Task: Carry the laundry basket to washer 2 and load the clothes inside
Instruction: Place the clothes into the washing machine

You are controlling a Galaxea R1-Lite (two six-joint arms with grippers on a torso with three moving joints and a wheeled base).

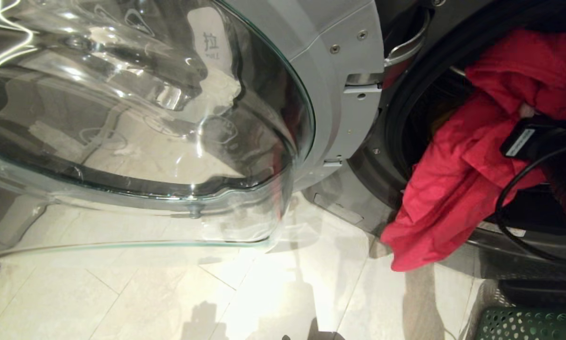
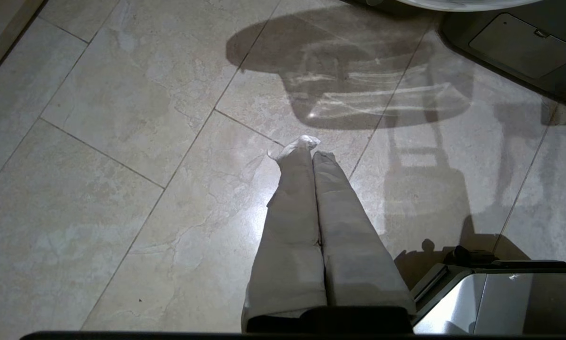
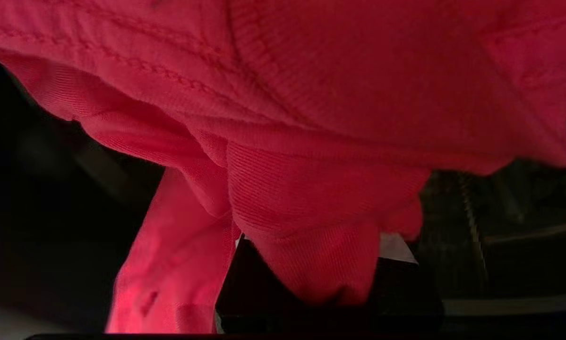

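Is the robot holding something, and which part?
The right gripper grips the red cloth garment by a bunched fold; the exact part cannot be told.

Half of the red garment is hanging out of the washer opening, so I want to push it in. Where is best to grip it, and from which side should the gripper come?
Probably the hanging lower fold of the red garment, which droops over the washer's front rim toward the floor. Come from the front and below, then lift it up into the drum. The upper part already lies inside beside the right gripper.
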